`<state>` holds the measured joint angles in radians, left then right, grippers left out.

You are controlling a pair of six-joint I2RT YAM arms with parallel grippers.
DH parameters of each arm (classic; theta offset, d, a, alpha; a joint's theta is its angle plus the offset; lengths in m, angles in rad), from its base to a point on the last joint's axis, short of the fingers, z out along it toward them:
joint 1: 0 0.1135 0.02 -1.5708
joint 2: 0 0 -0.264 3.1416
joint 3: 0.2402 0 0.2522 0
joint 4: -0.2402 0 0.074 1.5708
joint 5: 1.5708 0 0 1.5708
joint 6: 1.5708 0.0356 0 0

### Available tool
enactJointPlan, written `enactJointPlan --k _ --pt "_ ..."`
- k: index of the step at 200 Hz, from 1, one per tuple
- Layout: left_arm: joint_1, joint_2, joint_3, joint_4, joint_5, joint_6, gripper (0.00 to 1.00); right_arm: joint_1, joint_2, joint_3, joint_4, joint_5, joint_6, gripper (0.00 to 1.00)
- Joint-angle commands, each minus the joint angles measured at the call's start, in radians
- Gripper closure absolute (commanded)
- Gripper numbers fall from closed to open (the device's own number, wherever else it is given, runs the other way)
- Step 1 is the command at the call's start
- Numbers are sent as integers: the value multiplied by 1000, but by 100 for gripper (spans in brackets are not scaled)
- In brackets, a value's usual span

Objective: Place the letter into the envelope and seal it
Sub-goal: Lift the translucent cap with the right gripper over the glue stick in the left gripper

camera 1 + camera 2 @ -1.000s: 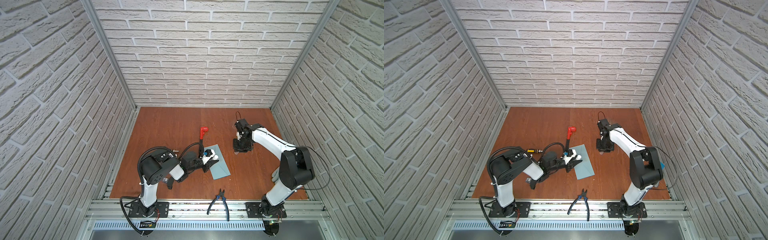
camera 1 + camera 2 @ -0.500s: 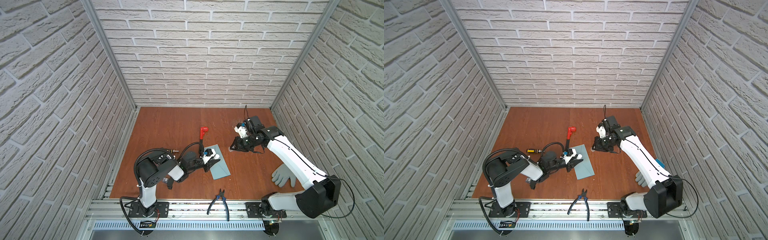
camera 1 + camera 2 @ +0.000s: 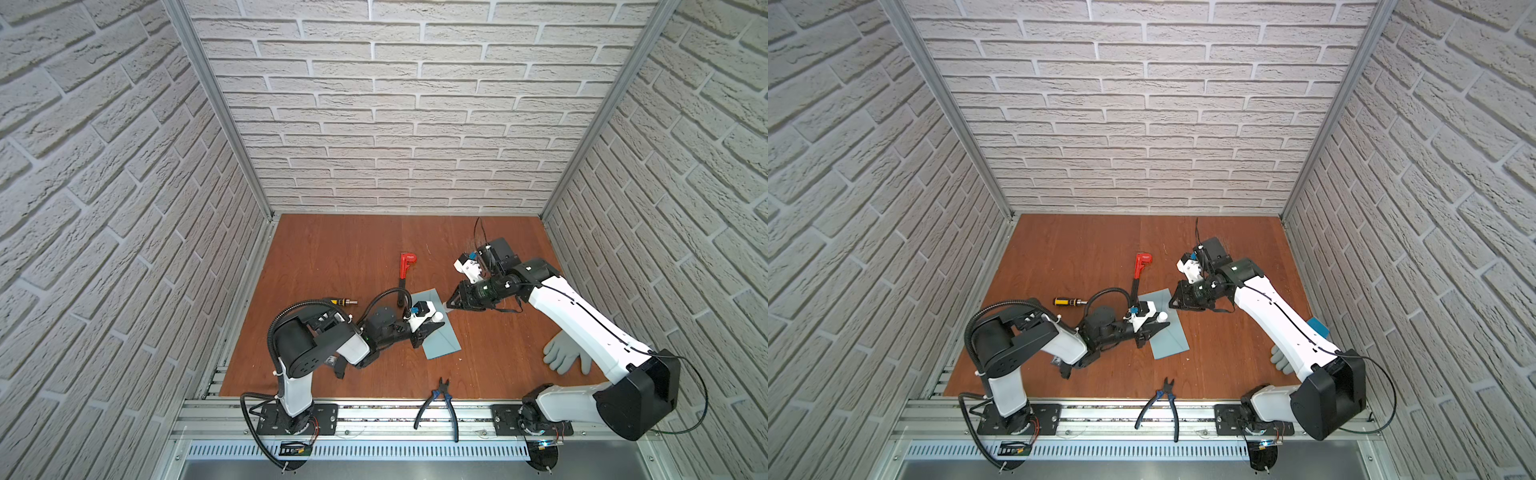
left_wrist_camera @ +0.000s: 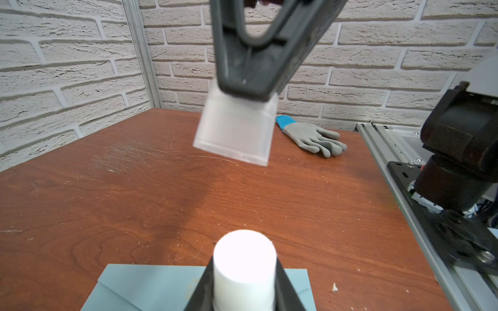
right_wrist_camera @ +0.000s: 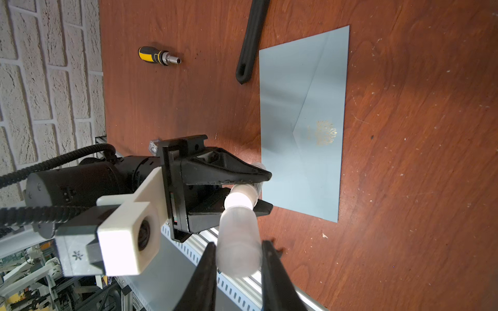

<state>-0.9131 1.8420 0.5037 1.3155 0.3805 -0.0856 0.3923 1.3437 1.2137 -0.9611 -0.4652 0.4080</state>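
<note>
Bench (image 3: 332, 257): envelope (image 3: 444, 344) lies flat near centre with its flap folded down. Left claw (image 5: 267, 192) is pinching a white glue stick (image 4: 244, 265) low over the envelope; can't tell if they touch. Right claw (image 5: 238, 245) is clamped on a translucent cap (image 4: 237, 134), held clear of the stick.

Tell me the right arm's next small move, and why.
Probably ease the right gripper forward so its clear cap slips over the glue stick held in the left gripper: the cap's open mouth faces the stick's white end, with a gap between.
</note>
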Motion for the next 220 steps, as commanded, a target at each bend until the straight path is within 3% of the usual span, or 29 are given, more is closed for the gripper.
enactJointPlan --k 1,106,220 --pt "-6 -30 13 86 -8 -4 100 13 3 -13 5 -5 -7 76" --pt "-4 -31 22 87 -7 -5 100 35 41 -35 -8 -8 -23 77" --pt "-7 -38 22 86 2 -1 100 67 66 -42 90 -53 24 76"
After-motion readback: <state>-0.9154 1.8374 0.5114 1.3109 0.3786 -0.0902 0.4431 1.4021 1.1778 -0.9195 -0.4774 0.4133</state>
